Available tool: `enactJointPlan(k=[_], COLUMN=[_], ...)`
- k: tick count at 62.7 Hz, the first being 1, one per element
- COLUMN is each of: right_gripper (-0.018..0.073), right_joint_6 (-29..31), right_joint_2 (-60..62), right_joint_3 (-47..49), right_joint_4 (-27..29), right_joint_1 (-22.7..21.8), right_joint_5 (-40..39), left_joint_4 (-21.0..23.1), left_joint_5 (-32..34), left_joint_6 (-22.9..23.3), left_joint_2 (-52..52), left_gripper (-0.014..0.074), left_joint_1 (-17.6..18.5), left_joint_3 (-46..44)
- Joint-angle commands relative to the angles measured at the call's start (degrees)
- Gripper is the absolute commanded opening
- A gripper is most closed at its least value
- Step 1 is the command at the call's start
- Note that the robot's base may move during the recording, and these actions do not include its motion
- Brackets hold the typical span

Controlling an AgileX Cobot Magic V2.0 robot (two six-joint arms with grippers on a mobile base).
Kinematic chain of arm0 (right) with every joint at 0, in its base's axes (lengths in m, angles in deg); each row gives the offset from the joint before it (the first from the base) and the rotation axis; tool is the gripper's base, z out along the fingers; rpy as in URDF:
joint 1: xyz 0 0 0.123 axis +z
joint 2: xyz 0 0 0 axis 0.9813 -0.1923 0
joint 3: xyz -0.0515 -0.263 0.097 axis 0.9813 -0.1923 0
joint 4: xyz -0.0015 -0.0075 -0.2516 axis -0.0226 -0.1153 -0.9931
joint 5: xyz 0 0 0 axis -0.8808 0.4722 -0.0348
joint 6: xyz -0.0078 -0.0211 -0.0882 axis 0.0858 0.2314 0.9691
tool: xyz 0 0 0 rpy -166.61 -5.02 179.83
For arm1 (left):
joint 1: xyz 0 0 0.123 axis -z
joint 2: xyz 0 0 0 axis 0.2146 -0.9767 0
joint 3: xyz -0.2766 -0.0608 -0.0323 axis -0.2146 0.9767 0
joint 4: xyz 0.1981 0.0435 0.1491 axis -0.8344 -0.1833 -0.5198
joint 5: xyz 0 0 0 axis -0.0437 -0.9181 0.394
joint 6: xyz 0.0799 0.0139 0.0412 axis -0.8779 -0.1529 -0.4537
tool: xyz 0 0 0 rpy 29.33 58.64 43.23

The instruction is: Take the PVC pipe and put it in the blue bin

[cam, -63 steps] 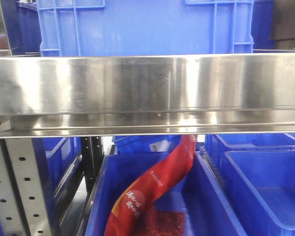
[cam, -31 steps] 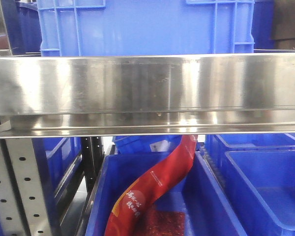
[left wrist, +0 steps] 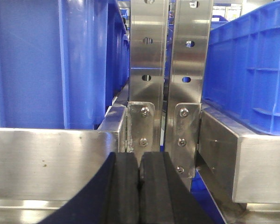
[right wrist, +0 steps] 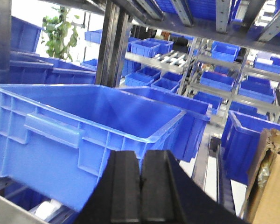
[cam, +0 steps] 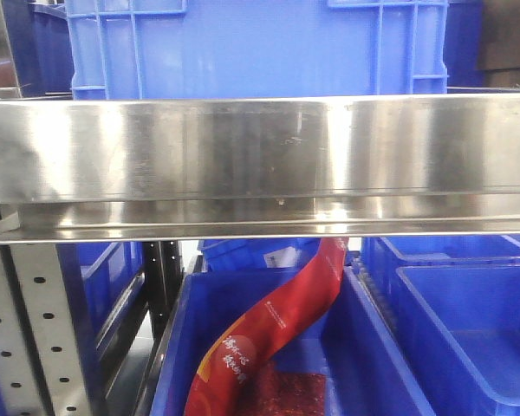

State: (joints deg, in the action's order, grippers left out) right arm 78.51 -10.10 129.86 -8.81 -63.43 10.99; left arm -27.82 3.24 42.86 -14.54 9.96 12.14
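Steel shelf rail (cam: 260, 160), blue bins (right wrist: 84, 135), racking

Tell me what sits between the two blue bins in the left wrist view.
Two upright perforated steel posts stand between the left blue bin and the right blue bin, with a narrow gap between them, in the left wrist view.

Left gripper (left wrist: 140, 179): two black fingers with thick, matte pads that curve outward toward the base; a thin seam lies between the jaws.
Right gripper (right wrist: 141, 184): same black, matte, flared fingers; narrow seam between the jaws.
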Motion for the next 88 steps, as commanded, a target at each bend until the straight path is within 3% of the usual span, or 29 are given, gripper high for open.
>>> enactJointPlan(k=[1, 11, 25, 54, 67, 88], right_gripper=[-0.0153, -0.0153, -0.0155, -0.0155, -0.0155, -0.0155], right_joint_6=[0.1, -0.8, -1.0, -1.0, -1.0, -1.0], right_joint_2=[1.2, 3.9, 8.1, 8.7, 10.9, 11.5], right_joint_3=[-3.9, -10.1, -17.9, -23.6, -28.6, -35.0], right_joint_4=[0.4, 0.4, 1.9, 7.0, 7.0, 7.0], right_joint_1=[-0.4, -0.4, -0.4, -7.1, -7.2, -7.2], right_joint_5=[-7.4, -16.2, -22.4, -27.9, -34.8, -38.2], left_joint_4=[0.0, 0.0, 0.0, 0.0, 0.0, 0.0], left_joint_5=[0.5, 0.5, 0.5, 0.5, 0.5, 0.5], left_joint_6=[0.5, 0.5, 0.5, 0.5, 0.5, 0.5], left_joint_2=[0.3, 0.3, 0.3, 0.3, 0.3, 0.3], left_gripper=[-0.0111, -0.0111, -0.0111, -0.0111, -0.0111, -0.0111], left_joint_1=[-0.2, -0.2, -0.2, -0.2, -0.2, -0.2], left_joint_3=[-0.1, -0.1, -0.1, -0.1, -0.1, -0.1])
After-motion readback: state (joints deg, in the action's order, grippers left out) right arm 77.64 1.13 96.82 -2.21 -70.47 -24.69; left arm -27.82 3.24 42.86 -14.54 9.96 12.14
